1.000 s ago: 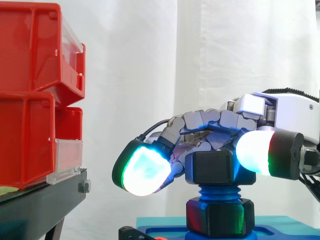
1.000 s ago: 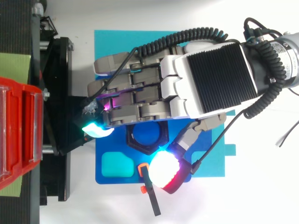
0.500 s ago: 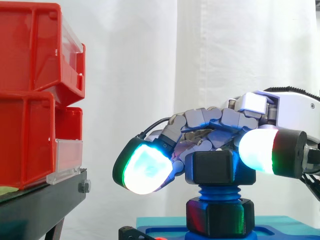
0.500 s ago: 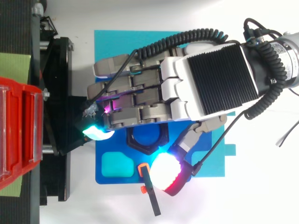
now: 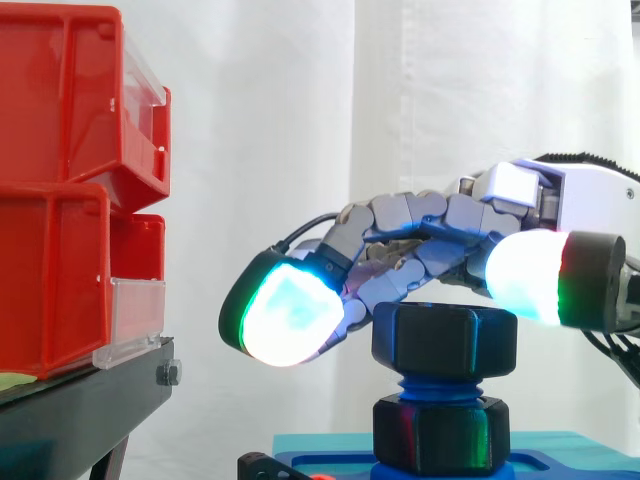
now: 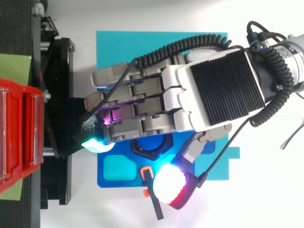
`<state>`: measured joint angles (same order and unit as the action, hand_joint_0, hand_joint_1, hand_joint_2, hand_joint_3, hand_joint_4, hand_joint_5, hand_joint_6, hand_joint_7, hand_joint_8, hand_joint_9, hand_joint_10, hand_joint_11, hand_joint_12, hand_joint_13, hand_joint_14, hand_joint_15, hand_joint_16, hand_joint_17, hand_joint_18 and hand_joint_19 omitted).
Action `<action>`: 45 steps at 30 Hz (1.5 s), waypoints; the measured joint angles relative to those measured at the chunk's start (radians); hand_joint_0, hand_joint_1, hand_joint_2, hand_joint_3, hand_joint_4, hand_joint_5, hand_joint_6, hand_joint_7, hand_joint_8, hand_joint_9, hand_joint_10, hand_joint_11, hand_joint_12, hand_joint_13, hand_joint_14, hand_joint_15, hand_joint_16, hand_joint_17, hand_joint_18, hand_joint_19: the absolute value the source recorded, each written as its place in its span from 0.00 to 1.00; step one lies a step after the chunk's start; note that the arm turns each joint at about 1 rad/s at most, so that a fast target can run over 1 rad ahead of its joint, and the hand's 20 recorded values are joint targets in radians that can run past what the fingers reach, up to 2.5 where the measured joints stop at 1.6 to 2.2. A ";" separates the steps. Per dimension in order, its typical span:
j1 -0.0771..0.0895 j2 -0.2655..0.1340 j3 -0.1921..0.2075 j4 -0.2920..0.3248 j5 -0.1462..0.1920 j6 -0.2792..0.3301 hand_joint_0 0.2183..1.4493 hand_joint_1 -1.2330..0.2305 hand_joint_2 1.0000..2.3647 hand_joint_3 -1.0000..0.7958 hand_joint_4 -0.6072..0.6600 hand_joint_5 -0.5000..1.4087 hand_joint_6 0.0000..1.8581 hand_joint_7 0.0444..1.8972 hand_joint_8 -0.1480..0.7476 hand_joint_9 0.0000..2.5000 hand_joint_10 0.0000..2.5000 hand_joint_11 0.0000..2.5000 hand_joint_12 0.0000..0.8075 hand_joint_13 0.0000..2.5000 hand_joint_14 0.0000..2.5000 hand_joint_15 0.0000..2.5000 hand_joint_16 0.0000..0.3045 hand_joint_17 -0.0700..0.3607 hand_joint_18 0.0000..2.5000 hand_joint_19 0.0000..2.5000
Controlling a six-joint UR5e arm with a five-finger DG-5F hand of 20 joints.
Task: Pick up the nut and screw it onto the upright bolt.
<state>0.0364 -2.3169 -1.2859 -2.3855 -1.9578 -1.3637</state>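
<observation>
Nut (image 5: 445, 340): black, hexagonal, chunky. It sits on the top of the upright blue bolt (image 5: 437, 386), roughly level. A few coarse threads show between it and the black hex collar (image 5: 440, 432) at the bolt's foot. The bolt stands in a blue plate (image 6: 107, 183), toward that plate's edge on the thumb's side, about midway along it. The plate lies on a teal mat (image 6: 114, 47) on the white bench (image 6: 266, 190).

Handling, as a judgement: the nut looks like moulded or printed plastic, so expect it to be light and stiff, not fragile. The flats are broad and look smooth, so a pad could slide on them under torque. Take it on two opposed flats, thumb on one and fingers on the other, low enough that the pads sit square. The thread is coarse and should run easily, but a tilted nut could bind.

Hand (image 6: 223, 85): it comes in over the plate with its back up. The fingers (image 5: 420, 215) arch loosely over the nut's top, and you cannot tell whether their undersides touch it. One cyan-white finger pad (image 5: 285, 320) hangs off the nut's side facing the red bins (image 5: 60, 200). The thumb pad (image 5: 525, 275), seen from above, stands clear of the nut, out over the plate's edge. So the fingers are apart and clamped on nothing.

Judgement: the nut is started but not run down. You would need to close onto the flats before the next turn.
</observation>
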 measured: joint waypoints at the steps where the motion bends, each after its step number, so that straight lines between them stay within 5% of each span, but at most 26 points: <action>1: 0.000 0.000 0.003 0.000 -0.003 0.000 0.20 0.74 0.00 0.28 0.62 0.21 0.27 0.40 0.40 0.30 0.00 0.00 0.29 0.22 0.00 0.00 0.10 0.32 0.09 0.00; 17: -0.008 -0.001 0.008 -0.002 -0.040 -0.013 0.16 0.72 0.00 0.28 0.62 0.19 0.27 0.34 0.40 0.25 0.00 0.00 0.34 0.19 0.00 0.00 0.12 0.35 0.07 0.00; 45: -0.047 -0.001 0.008 0.004 -0.107 -0.023 0.19 0.73 0.00 0.28 0.66 0.23 0.27 0.66 0.43 0.28 0.00 0.00 0.32 0.20 0.00 0.00 0.10 0.32 0.08 0.00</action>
<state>-0.0105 -2.3178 -1.2778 -2.3815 -2.0651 -1.3871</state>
